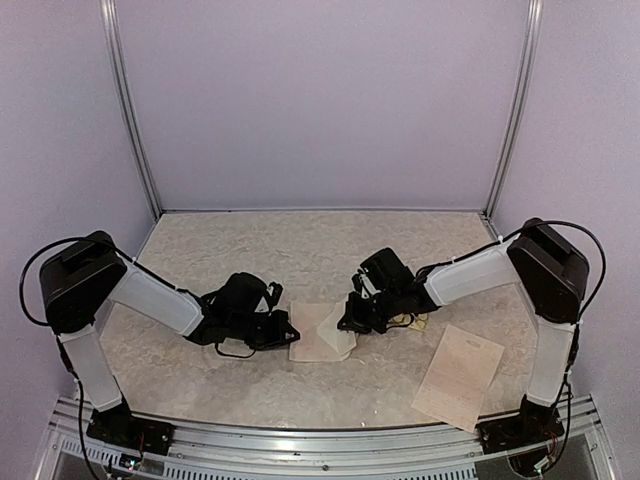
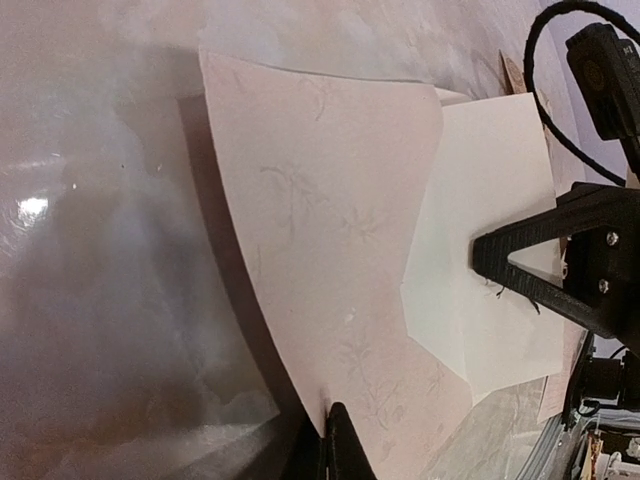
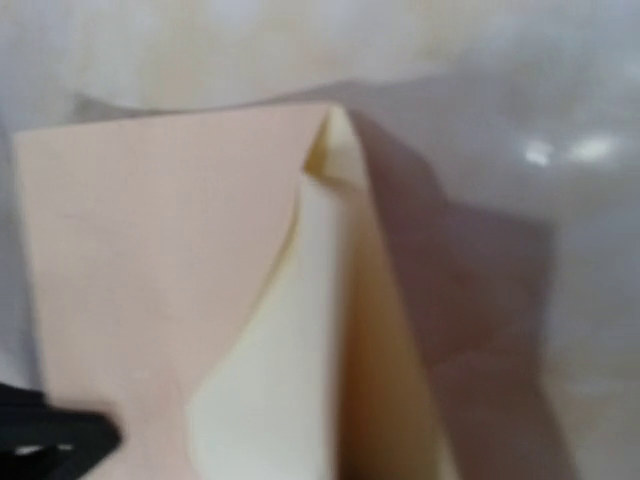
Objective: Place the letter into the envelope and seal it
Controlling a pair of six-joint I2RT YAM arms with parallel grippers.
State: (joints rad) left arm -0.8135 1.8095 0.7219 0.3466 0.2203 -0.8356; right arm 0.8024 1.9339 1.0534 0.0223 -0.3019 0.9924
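Marbled tabletop [image 1: 300, 250] — envelope [image 2: 330, 250] holds cream letter [image 2: 490, 250]; left gripper [image 1: 288, 337] pinches it, right gripper [image 1: 350, 322] closed.

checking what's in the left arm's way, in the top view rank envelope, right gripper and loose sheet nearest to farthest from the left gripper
From the left gripper:
1. envelope, right at its jaws, table centre.
2. right gripper, just beyond the envelope.
3. loose sheet, far right by the near edge.

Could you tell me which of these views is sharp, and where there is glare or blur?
Top external: evenly lit, no glare; right wrist: soft, envelope out of focus, bright glare on the table; left wrist: envelope crisp, table glare at left.
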